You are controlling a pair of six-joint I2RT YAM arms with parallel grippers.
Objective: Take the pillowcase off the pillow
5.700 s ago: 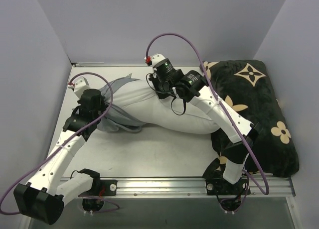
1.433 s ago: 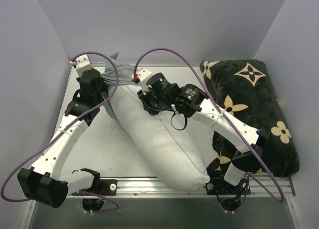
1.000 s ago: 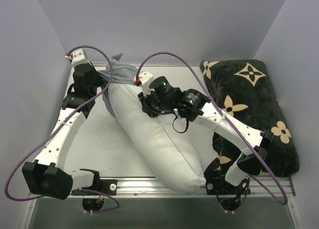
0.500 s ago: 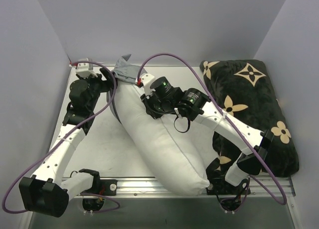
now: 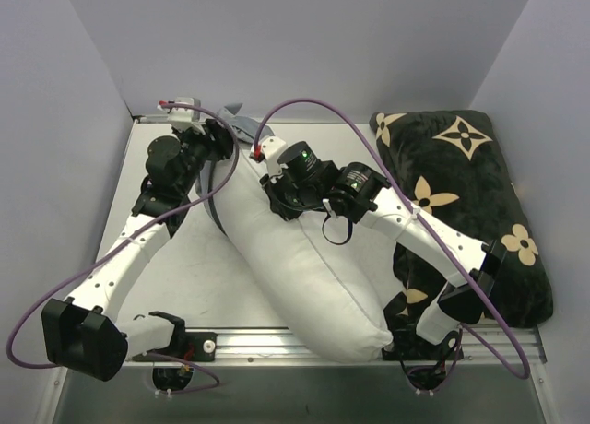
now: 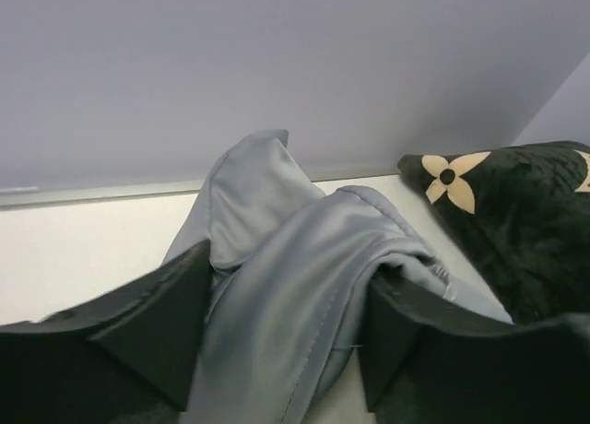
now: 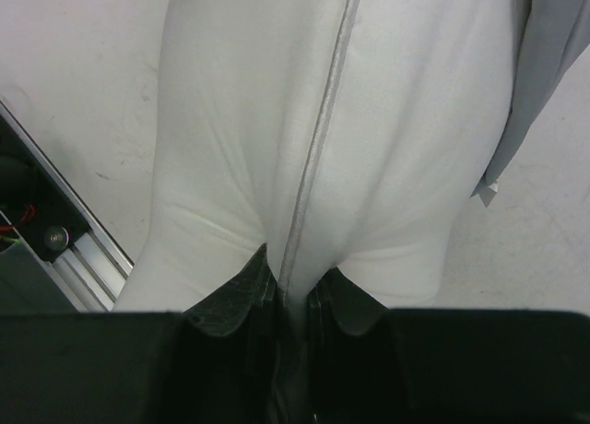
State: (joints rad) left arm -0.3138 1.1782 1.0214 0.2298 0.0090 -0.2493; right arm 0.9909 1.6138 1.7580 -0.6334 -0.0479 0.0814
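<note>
While the white pillow point(image 5: 304, 258) lay slantwise across the table point(image 5: 184, 276), its near end reached the rail by the right arm's base and its far end pointed toward the back wall. Nearly all of it was bare. The grey pillowcase point(image 6: 249, 184) was bunched at that far end, close to the wall, with one peak of cloth standing up. Whether it covered the pillow's tip could not be told. In the right wrist view, a strip of the same grey cloth hung beside the pillow's edge.

The left gripper point(image 6: 286, 276) was at the bunched cloth with its fingers set wide apart. The creased fabric ran loosely between them and was not pinched flat.

The right gripper point(image 7: 293, 267) was over the pillow's upper part, near its far end. Its fingers were drawn together on the raised seam, and the white fabric puckered into folds on either side of them.

The black plush cushion with tan flower motifs point(image 5: 470, 194) lay along the right side of the table, and part of the right arm crossed its near corner.
</note>
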